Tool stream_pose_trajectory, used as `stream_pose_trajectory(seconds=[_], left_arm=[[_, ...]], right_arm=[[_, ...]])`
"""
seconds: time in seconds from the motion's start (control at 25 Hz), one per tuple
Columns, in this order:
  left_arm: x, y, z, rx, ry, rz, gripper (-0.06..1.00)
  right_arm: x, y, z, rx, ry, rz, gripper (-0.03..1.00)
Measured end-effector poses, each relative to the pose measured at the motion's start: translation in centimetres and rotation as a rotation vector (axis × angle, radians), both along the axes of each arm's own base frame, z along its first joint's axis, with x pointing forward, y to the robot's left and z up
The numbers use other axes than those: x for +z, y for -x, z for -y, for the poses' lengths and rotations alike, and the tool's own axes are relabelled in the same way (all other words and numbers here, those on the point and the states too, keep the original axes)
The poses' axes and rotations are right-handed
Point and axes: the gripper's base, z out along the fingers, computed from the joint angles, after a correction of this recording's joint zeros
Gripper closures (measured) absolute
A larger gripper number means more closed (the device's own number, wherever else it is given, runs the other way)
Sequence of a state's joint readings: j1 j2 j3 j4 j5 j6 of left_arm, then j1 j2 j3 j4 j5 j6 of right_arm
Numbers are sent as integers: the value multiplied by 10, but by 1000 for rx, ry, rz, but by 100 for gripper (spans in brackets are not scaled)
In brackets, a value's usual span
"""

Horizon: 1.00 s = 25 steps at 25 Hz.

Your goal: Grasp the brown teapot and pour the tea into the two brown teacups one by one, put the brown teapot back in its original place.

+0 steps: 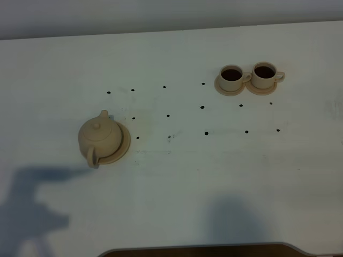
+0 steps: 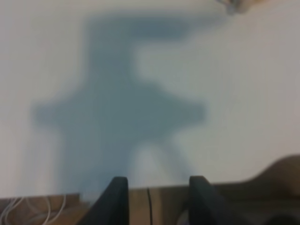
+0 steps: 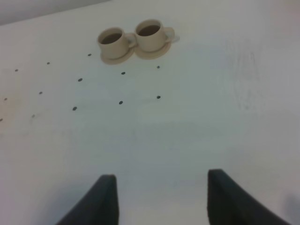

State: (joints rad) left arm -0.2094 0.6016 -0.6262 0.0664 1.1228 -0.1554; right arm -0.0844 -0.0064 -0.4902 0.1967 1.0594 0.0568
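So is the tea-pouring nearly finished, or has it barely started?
It looks essentially finished. Both cups hold dark tea, and the teapot sits back on its saucer. Nothing is in hand: the left gripper and right gripper are both empty and away from the crockery. Nothing obvious seems left.

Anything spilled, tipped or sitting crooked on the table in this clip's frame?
Nothing stands out. The brown teapot sits upright on its saucer, lid on. Both teacups stand upright on their small saucers, holding dark tea, with no visible puddles on the table.
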Motion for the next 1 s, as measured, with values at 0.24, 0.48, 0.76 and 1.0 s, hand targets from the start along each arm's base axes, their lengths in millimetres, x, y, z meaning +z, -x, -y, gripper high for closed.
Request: stream_pose_trajectory(seconds=[0.24, 0.48, 0.76, 1.0], left_arm=[[-17, 14, -9, 58, -1, 90, 60], [-16, 29, -12, 67, -15, 188, 60], [-12, 51, -11, 60, -4, 333, 60], [-10, 63, -12, 97, -15, 416, 60]], right_arm=[[0, 0, 0, 0, 0, 0, 52], [0, 0, 0, 0, 0, 0, 52], [0, 0, 0, 0, 0, 0, 52], [0, 0, 0, 0, 0, 0, 52]])
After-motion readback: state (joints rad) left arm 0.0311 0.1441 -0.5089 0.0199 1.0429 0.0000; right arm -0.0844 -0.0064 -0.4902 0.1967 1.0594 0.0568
